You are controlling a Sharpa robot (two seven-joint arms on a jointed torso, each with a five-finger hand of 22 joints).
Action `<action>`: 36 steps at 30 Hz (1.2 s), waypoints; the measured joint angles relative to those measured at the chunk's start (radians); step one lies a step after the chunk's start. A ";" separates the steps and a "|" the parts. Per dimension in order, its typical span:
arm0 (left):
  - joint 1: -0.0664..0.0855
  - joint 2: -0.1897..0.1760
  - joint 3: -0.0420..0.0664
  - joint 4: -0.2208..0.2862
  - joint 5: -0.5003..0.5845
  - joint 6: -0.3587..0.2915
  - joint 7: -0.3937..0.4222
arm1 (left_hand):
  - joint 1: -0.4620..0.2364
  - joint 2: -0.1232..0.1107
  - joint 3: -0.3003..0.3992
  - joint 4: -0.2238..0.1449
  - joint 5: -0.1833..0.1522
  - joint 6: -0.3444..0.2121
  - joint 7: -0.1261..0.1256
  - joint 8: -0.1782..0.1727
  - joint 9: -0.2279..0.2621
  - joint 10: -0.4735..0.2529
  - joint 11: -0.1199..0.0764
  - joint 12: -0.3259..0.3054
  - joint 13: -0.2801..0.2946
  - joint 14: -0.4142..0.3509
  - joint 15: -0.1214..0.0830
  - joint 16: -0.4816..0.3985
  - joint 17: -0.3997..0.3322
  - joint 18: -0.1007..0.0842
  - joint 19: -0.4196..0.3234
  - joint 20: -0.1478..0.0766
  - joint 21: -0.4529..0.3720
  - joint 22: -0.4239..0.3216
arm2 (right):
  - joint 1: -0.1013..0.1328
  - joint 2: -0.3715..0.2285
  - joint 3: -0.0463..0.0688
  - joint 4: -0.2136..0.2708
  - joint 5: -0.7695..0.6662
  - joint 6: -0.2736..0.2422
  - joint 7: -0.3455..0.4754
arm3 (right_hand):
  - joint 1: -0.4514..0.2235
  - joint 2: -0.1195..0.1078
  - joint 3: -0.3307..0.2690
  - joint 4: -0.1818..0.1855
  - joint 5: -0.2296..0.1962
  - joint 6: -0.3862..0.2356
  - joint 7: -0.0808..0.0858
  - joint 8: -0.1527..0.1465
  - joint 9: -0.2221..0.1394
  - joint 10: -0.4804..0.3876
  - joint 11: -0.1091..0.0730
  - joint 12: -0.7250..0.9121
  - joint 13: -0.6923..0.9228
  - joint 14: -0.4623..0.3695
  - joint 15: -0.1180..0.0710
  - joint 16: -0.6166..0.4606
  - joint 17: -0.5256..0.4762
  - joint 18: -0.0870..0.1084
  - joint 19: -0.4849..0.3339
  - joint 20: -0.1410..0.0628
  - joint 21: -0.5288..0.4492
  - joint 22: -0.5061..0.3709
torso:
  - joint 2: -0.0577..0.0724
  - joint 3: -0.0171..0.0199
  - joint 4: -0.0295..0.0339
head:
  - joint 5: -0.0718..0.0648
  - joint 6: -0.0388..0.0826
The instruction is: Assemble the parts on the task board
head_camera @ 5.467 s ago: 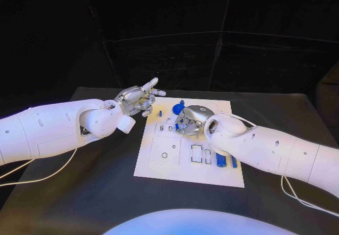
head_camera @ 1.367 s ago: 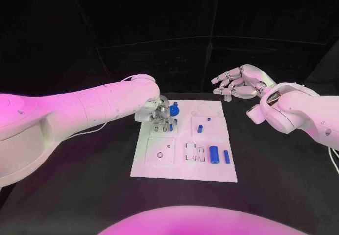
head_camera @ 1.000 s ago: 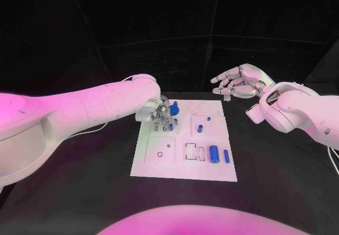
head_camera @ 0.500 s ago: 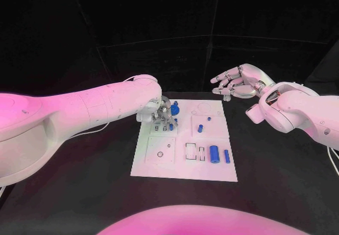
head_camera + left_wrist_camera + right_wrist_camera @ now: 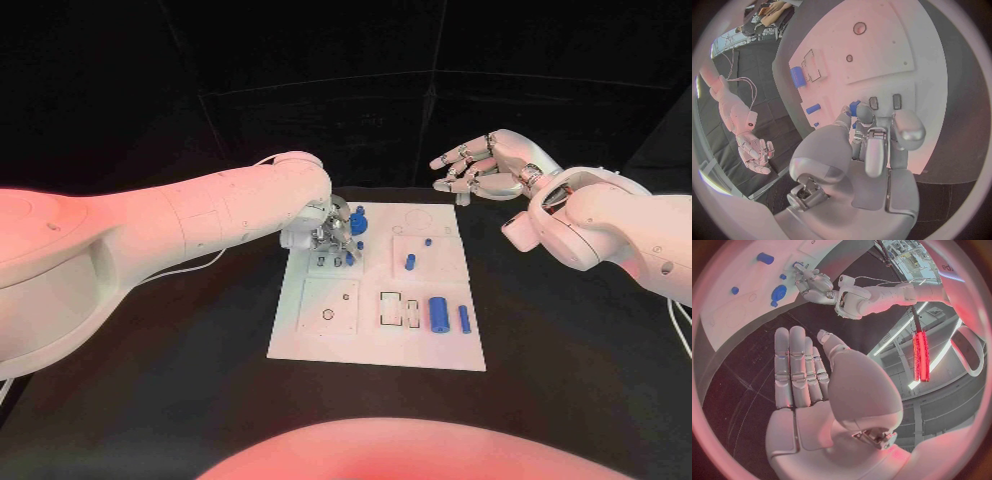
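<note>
The white task board (image 5: 329, 340) lies mid-table. My left hand (image 5: 326, 230) is down over its far left corner, fingers curled, pinching a small blue peg (image 5: 348, 259) just above two little slots (image 5: 873, 103); the peg (image 5: 854, 106) shows between the fingertips in the left wrist view. A round blue knob (image 5: 358, 226) sits right beside those fingers. A short blue peg (image 5: 410, 263), a thick blue cylinder (image 5: 437, 312) and a thin blue rod (image 5: 463, 319) lie on the board's right half. My right hand (image 5: 485, 166) hangs raised beyond the board's far right corner, fingers close together, holding nothing.
Rectangular cut-outs (image 5: 402, 309) and a round hole (image 5: 329, 314) mark the board's near half. One tiny blue piece lies near the far right. Bare black table (image 5: 159, 380) surrounds the board on all sides.
Since 5.5 s ago my right hand has lifted off the board to the far right, and my left hand has come down onto the far left corner. Over the last second both barely move.
</note>
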 measured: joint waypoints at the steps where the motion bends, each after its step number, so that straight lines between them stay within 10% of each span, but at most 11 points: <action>1: 0.000 0.000 0.000 0.000 0.001 -0.003 0.001 | 0.012 0.000 0.007 0.007 -0.001 0.000 0.000 -0.002 -0.002 -0.002 -0.002 -0.005 -0.001 -0.002 -0.002 0.000 0.000 0.000 0.001 -0.002 0.002 0.002 | 0.000 0.000 0.000 0.000 0.000 0.000 0.000 | 0.000 0.000 0.000 0.000 0.000 0.000 0.000 0.000 0.000 0.000 0.000 0.000 0.000 0.000 0.000 0.000 0.000 0.000 0.000 0.000 0.000 0.000 | 0.000 0.0000 -0.0002 | 0.000 0.000; 6: 0.001 -0.004 0.000 0.004 0.007 -0.019 0.007 | 0.005 -0.007 0.065 0.065 0.002 -0.013 0.009 0.005 0.006 0.003 -0.006 -0.017 -0.005 -0.002 -0.002 0.000 0.000 0.000 -0.002 -0.005 0.006 0.011 | 0.000 0.003 0.000 -0.003 0.000 0.001 -0.001 | 0.000 0.000 0.000 0.000 0.000 0.000 0.000 0.000 0.000 -0.002 0.002 0.000 0.000 0.000 0.000 0.000 0.000 0.000 0.000 0.000 0.000 -0.001 | 0.000 -0.0001 -0.0005 | 0.001 -0.002; 11: -0.002 -0.027 0.000 0.028 0.026 -0.043 0.013 | -0.151 -0.077 0.337 0.009 0.002 -0.014 0.010 0.041 0.029 0.009 -0.003 -0.017 -0.006 -0.002 -0.002 0.000 0.000 0.000 -0.004 -0.003 0.009 0.014 | 0.000 0.005 0.000 -0.009 0.000 0.002 -0.002 | -0.014 -0.002 0.004 0.004 0.000 0.000 0.000 0.006 0.000 -0.003 0.003 0.000 -0.003 0.000 0.000 -0.005 0.000 0.000 0.000 0.000 -0.005 -0.003 | 0.000 -0.0001 0.0010 | 0.001 -0.003; 16: 0.002 -0.074 0.004 0.077 0.048 -0.073 0.015 | -0.205 -0.122 0.455 0.018 0.002 -0.018 0.007 0.071 0.049 0.014 -0.006 -0.017 -0.003 -0.002 -0.002 0.000 0.000 0.000 -0.004 -0.003 0.009 0.016 | 0.000 0.006 0.000 -0.016 0.000 0.005 -0.003 | -0.027 0.000 -0.003 0.014 -0.022 0.000 0.000 0.006 0.000 -0.003 0.003 0.004 -0.005 0.000 0.000 -0.005 0.000 0.000 0.000 0.000 -0.009 -0.005 | 0.000 0.0002 0.0027 | 0.003 -0.004; 36: -0.011 -0.198 0.004 0.221 0.072 -0.258 0.017 | -0.250 -0.167 0.576 0.055 -0.001 -0.029 0.000 0.120 0.075 0.028 -0.009 -0.005 0.015 -0.002 -0.002 0.000 0.000 0.000 -0.004 -0.003 0.019 0.030 | 0.000 0.013 0.000 -0.033 0.000 0.015 -0.008 | -0.031 0.004 -0.004 0.024 -0.044 -0.007 0.001 0.011 0.001 -0.011 0.003 0.009 -0.007 0.000 0.000 -0.005 0.000 0.000 0.000 0.000 -0.013 -0.008 | 0.001 -0.0002 0.0034 | 0.016 -0.016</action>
